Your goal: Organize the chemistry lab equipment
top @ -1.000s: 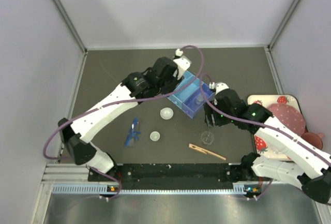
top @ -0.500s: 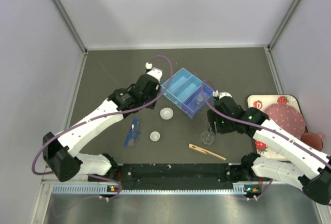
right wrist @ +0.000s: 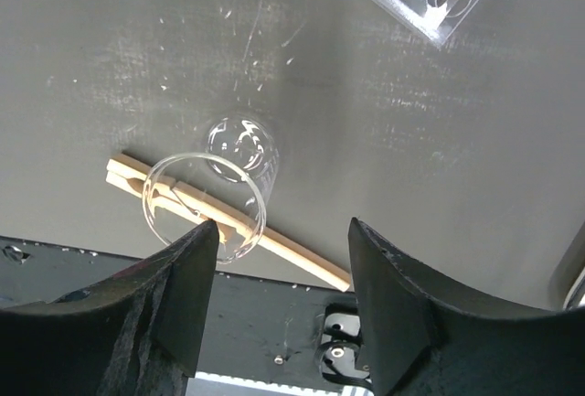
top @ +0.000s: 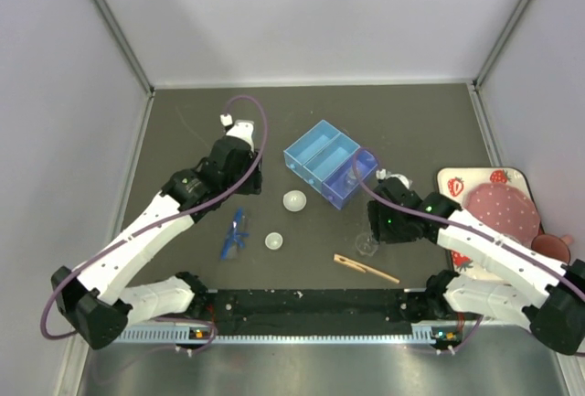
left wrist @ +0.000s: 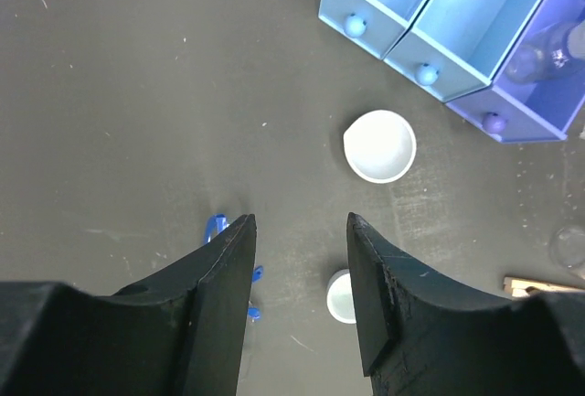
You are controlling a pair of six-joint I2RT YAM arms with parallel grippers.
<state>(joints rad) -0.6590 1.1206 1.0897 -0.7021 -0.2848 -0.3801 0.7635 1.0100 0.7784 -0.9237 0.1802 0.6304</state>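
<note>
Now that the left arm has backed off the blue three-compartment box, the whole box's uncovered, vs a sec ago when that arm was parked right over it. Going near to far:

Closest to the arm bases, on the near side of the box, the wooden clip [top: 366, 268] lies flat on the tabletop [top: 430, 131], same spot as before.

Just past it, still nearer than the box, the tiny beaker [right wrist: 224, 181] stands upright w/ the right pincer [right wrist: 283, 227] dropped over it. Fingers apart, rim hugging one finger, not clamped yet. A sec ago that pincer sat closer to the box's corner, so imo it's lining up a grab, prob to move the beaker box-wards.

Near-left of the box sit the small dish [top: 273, 240] and the bigger dish [top: 293, 200], w/ the blue tweezers [top: 234, 234] further left. None of them moved.

The left pincer [left wrist: 300, 222] hangs well left of the box, fingers apart, nothing between them.

Farthest is the box itself, w/ a clear tube [left wrist: 548, 48] in the end compartment nearest the right arm. Most of the kit's still loose, so early days imo.
</note>
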